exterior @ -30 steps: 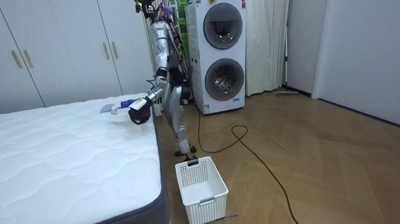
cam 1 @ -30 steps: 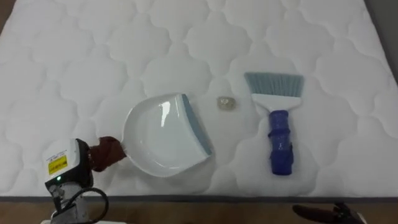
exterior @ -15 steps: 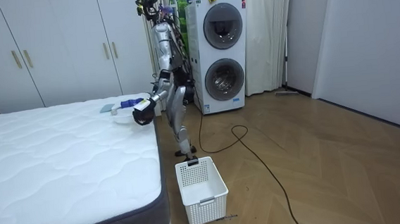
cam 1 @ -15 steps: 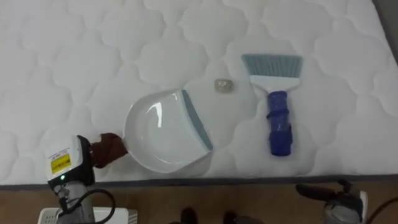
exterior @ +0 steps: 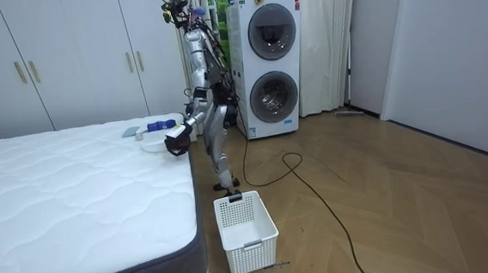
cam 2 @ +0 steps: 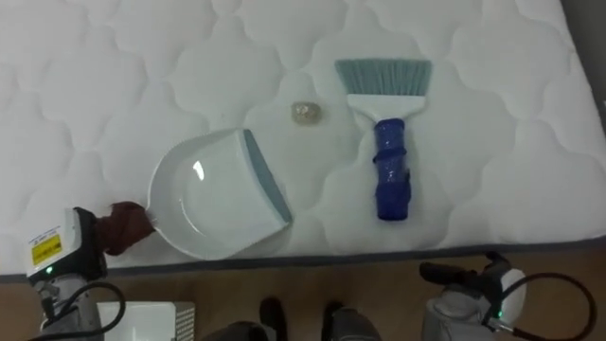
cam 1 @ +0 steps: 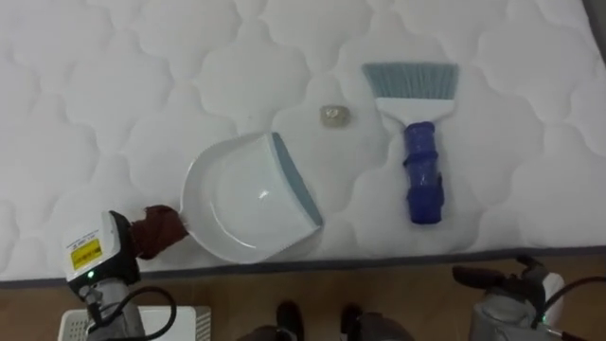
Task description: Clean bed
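White dustpan [cam 2: 213,194] lies left of blue brush [cam 2: 386,142] (scrap [cam 2: 304,113] between) on mattress [cam 2: 114,76]

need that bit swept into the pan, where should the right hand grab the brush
Take the brush by its blue handle. It lies flat on the bed with the handle pointing at the near edge and the bristles away, so the right hand, just off that edge, could likely come down from above and close its fingers across the handle's middle.
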You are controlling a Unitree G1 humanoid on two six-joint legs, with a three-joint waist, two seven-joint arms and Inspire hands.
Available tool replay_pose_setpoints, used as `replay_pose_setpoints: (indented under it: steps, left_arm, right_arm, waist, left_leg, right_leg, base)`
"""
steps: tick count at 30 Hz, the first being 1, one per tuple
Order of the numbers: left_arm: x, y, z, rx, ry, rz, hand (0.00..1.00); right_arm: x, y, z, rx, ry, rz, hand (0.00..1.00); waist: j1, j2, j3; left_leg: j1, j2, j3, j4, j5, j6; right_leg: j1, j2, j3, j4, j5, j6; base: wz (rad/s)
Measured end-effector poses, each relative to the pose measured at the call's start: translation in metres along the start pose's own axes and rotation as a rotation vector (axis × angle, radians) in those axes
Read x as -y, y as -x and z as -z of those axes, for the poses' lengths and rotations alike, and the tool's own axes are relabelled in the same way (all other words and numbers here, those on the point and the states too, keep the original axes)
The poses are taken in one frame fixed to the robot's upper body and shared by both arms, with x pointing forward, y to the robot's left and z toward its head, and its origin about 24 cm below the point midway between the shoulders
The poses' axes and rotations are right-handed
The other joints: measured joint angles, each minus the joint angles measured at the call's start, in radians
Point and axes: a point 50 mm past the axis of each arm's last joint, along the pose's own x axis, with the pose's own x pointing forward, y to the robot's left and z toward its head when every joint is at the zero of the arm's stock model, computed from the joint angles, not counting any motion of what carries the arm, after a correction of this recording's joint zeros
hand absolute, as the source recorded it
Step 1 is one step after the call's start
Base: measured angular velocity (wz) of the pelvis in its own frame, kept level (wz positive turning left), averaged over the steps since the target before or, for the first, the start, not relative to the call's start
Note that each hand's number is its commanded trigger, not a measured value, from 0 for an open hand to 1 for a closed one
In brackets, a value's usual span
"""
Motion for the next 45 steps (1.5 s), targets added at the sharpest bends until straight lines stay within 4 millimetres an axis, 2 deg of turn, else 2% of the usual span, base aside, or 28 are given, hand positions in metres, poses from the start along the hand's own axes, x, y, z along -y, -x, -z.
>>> replay_pose_setpoints:
  steps: [6, 7, 8, 9, 10, 12, 13, 15, 19, 26, 34, 36, 37, 40, 45]
  left_arm:
    - [-0.001, -0.002, -0.001, -0.004, -0.015, -0.006, 1.0]
    - [-0.001, -0.003, 0.0, -0.009, -0.021, -0.004, 1.0]
    - [-0.002, -0.003, 0.0, -0.011, -0.023, -0.006, 1.0]
    - [-0.002, -0.004, -0.001, -0.01, -0.024, -0.008, 1.0]
    - [-0.003, -0.005, -0.002, -0.006, -0.026, -0.011, 1.0]
    - [-0.003, -0.006, -0.006, 0.013, -0.035, -0.011, 1.0]
    - [-0.002, -0.004, -0.006, 0.025, -0.05, -0.002, 1.0]
    - [0.0, -0.002, -0.008, 0.049, -0.072, 0.01, 1.0]
    - [-0.001, -0.003, -0.009, 0.052, -0.079, 0.007, 1.0]
    - [-0.002, -0.006, -0.011, 0.056, -0.073, 0.003, 1.0]
    - [-0.002, -0.007, -0.011, 0.046, -0.083, 0.024, 1.0]
    - [-0.002, -0.006, -0.011, 0.045, -0.086, 0.025, 1.0]
    - [-0.001, -0.006, -0.012, 0.046, -0.086, 0.03, 1.0]
    - [0.0, -0.005, -0.013, 0.054, -0.09, 0.043, 1.0]
    - [0.002, -0.005, -0.013, 0.054, -0.091, 0.066, 1.0]
  right_arm:
    - [-0.004, 0.009, -0.01, 0.05, 0.009, 0.058, 0.0]
    - [-0.005, 0.012, -0.019, 0.116, 0.014, 0.078, 0.0]
    - [-0.005, 0.015, -0.04, 0.248, 0.002, 0.103, 0.0]
    - [-0.006, 0.017, -0.053, 0.317, -0.009, 0.114, 0.0]
    - [-0.007, 0.019, -0.079, 0.451, -0.023, 0.132, 0.0]
    - [-0.007, 0.025, -0.109, 0.621, -0.029, 0.15, 0.0]
    - [-0.008, 0.028, -0.12, 0.694, -0.032, 0.156, 0.0]
    - [-0.008, 0.031, -0.124, 0.754, -0.024, 0.157, 0.0]
    - [-0.014, 0.034, -0.116, 0.794, 0.048, 0.102, 0.0]
    - [-0.02, 0.035, -0.111, 0.814, 0.107, 0.047, 0.0]
    - [-0.029, 0.044, -0.109, 0.896, 0.169, 0.014, 0.0]
    - [-0.03, 0.045, -0.109, 0.903, 0.18, 0.004, 0.0]
    - [-0.03, 0.045, -0.109, 0.906, 0.187, 0.0, 0.0]
    - [-0.032, 0.041, -0.103, 0.886, 0.221, -0.029, 0.0]
    - [-0.033, 0.033, -0.092, 0.798, 0.245, -0.088, 0.0]
  waist:
    - [0.005, -0.007, 0.0044]
    - [0.005, -0.008, 0.0048]
    - [0.005, -0.008, 0.0049]
    - [0.004, -0.008, 0.0048]
    - [0.003, -0.008, 0.0047]
    - [0.003, -0.009, 0.0038]
    - [0.006, -0.01, 0.0028]
    - [0.012, -0.01, 0.0007]
    - [0.033, -0.007, -0.0034]
    - [0.041, -0.007, -0.0036]
    - [0.054, -0.006, -0.0035]
    - [0.055, -0.001, -0.004]
    - [0.054, 0.006, -0.0072]
    - [0.054, 0.016, -0.0135]
    - [0.055, 0.016, -0.0133]
  left_leg:
    - [-0.019, -0.004, 0.0, 0.02, 0.0, 0.0]
    - [-0.019, -0.003, -0.001, 0.025, 0.0, 0.0]
    - [-0.018, -0.002, -0.001, 0.027, 0.0, 0.0]
    - [-0.018, -0.002, -0.003, 0.027, 0.0, 0.0]
    - [-0.016, -0.001, -0.011, 0.028, 0.0, 0.0]
    - [-0.008, 0.0, -0.032, 0.028, 0.002, -0.002]
    - [0.004, 0.001, -0.044, 0.024, 0.002, -0.003]
    - [0.022, 0.0, -0.068, 0.013, 0.002, -0.004]
    - [0.039, -0.006, -0.084, -0.001, 0.003, -0.005]
    - [0.049, -0.008, -0.084, -0.007, 0.003, -0.005]
    - [0.058, 0.0, -0.088, -0.007, 0.002, -0.006]
    - [0.058, 0.0, -0.091, -0.007, 0.003, -0.006]
    - [0.057, 0.0, -0.094, -0.008, 0.003, -0.006]
    - [0.063, -0.004, -0.095, -0.016, 0.005, -0.003]
    - [0.066, -0.006, -0.096, -0.02, 0.005, -0.003]
  right_leg:
    - [-0.027, -0.007, 0.009, 0.027, -0.001, 0.001]
    - [-0.027, -0.007, 0.009, 0.029, -0.002, 0.0]
    - [-0.027, -0.007, 0.008, 0.029, -0.002, 0.0]
    - [-0.027, -0.007, 0.007, 0.029, -0.002, 0.0]
    - [-0.021, -0.006, -0.001, 0.027, -0.002, -0.001]
    - [0.003, -0.005, -0.023, 0.012, 0.001, -0.004]
    - [0.026, -0.004, -0.039, -0.001, 0.002, -0.005]
    - [0.062, -0.003, -0.064, -0.026, 0.004, -0.005]
    - [0.092, -0.004, -0.083, -0.053, 0.012, -0.002]
    - [0.108, -0.009, -0.1, -0.056, 0.011, 0.0]
    - [0.125, -0.001, -0.107, -0.072, 0.017, -0.005]
    - [0.129, 0.0, -0.112, -0.078, 0.017, -0.005]
    - [0.132, -0.001, -0.117, -0.085, 0.018, -0.003]
    - [0.138, -0.006, -0.122, -0.088, 0.021, 0.001]
    - [0.138, -0.007, -0.125, -0.084, 0.021, 0.001]
  base:
    - [-0.05]
    - [-0.12]
    - [-0.08]
    - [0.0]
    - [0.1]
    - [0.26]
    - [0.3]
    - [0.3]
    - [0.15]
    - [0.05]
    - [0.0]
    - [0.02]
    - [0.05]
    - [0.05]
    - [0.0]
